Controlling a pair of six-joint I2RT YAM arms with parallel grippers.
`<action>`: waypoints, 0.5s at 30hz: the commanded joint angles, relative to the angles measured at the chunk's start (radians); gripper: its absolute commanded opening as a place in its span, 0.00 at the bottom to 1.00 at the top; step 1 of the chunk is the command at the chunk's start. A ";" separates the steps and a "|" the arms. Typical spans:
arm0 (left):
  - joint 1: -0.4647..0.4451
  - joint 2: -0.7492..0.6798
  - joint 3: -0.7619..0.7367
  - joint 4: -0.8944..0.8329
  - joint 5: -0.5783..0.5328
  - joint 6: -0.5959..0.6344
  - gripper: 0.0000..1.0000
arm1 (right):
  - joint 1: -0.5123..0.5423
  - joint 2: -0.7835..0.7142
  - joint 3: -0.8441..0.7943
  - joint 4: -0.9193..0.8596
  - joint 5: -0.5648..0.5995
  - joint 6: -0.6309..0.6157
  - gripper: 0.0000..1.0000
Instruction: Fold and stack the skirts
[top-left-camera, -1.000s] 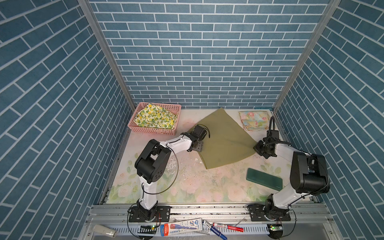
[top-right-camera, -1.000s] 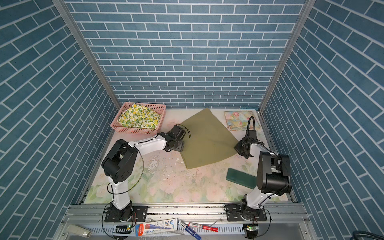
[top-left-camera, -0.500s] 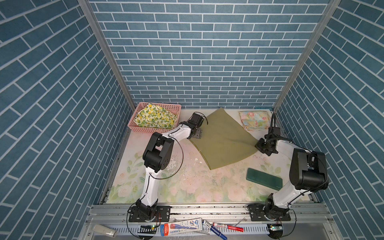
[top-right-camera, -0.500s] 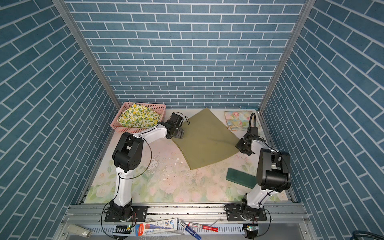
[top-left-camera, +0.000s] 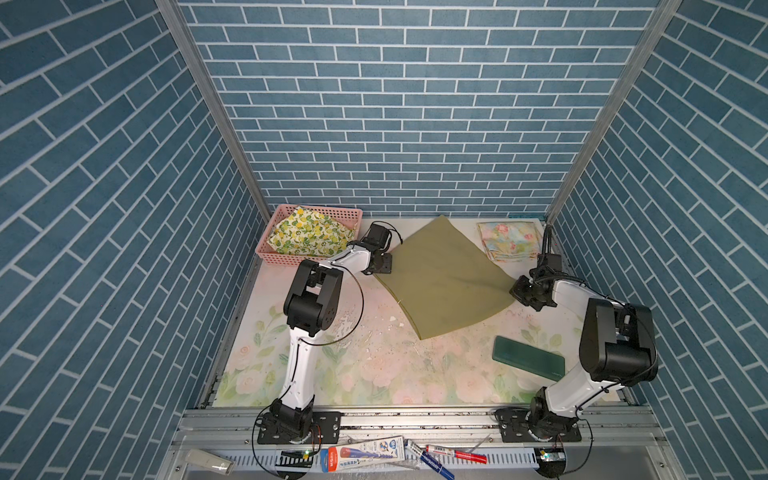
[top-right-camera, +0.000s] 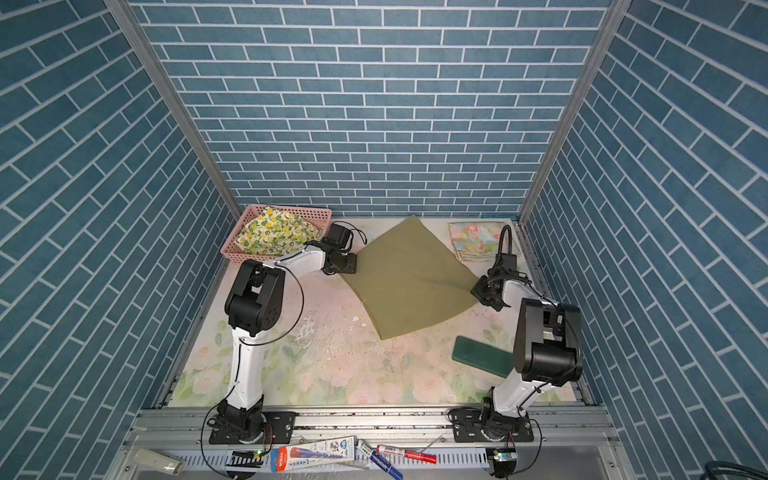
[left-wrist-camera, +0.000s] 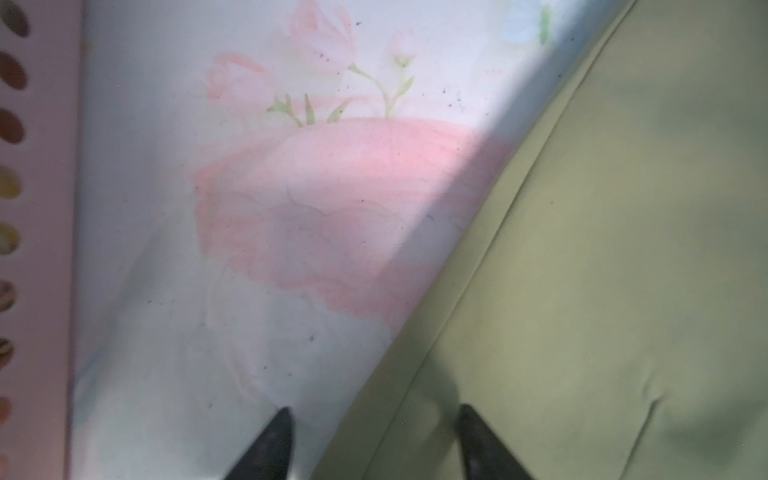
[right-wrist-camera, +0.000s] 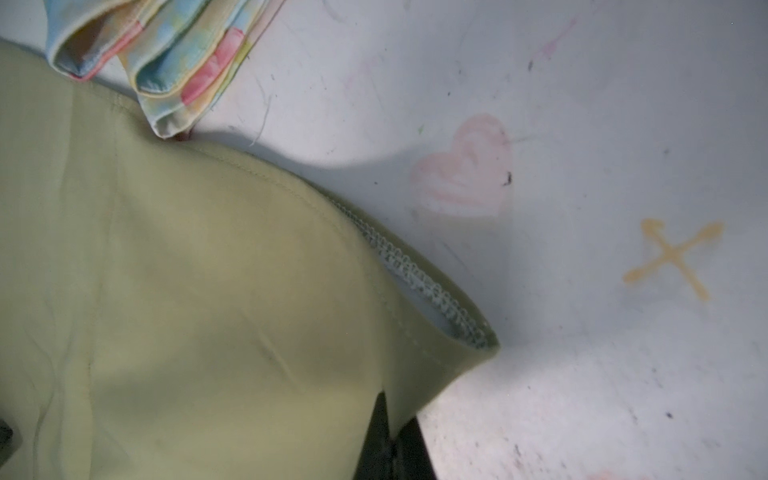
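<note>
Three skirts are in view. The plain olive green cloth skirt (top-left-camera: 440, 274) lies spread in one flat, fan-shaped layer at the back middle of the flower-printed worktop (top-left-camera: 374, 365), one point toward the back wall.

The right pincer (right-wrist-camera: 390, 440) is pressed together on the skirt's right corner. In the right wrist view that corner is raised off the worktop, and grey overlock stitching shows along its hem.

The left pincer (left-wrist-camera: 374, 436) sits at the skirt's left edge with its fingers spread. One tip is over the cloth and the other over bare worktop, with the hem running between them. Whether either tip touches cannot be told.

The pastel yellow-blue-pink floral skirt (top-left-camera: 509, 241) lies folded into a rectangle in the back right corner, its near corner touching the olive skirt's right edge.

The white skirt with yellow lemons and green leaves (top-left-camera: 309, 235) lies crumpled in the pink perforated plastic basket (top-left-camera: 282, 257) in the back left corner, just beside the left arm.

A dark green flat rectangular block (top-left-camera: 528, 357) lies front right, well apart from the olive skirt.
</note>
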 joint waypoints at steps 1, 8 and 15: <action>0.005 0.026 -0.029 0.008 0.056 -0.012 0.36 | -0.005 -0.027 0.023 -0.007 -0.011 -0.028 0.00; 0.004 -0.075 -0.158 0.068 0.082 -0.047 0.00 | -0.006 -0.025 0.055 -0.030 -0.010 -0.062 0.00; 0.003 -0.220 -0.319 0.109 0.087 -0.078 0.00 | 0.001 -0.006 0.075 -0.030 -0.067 -0.076 0.00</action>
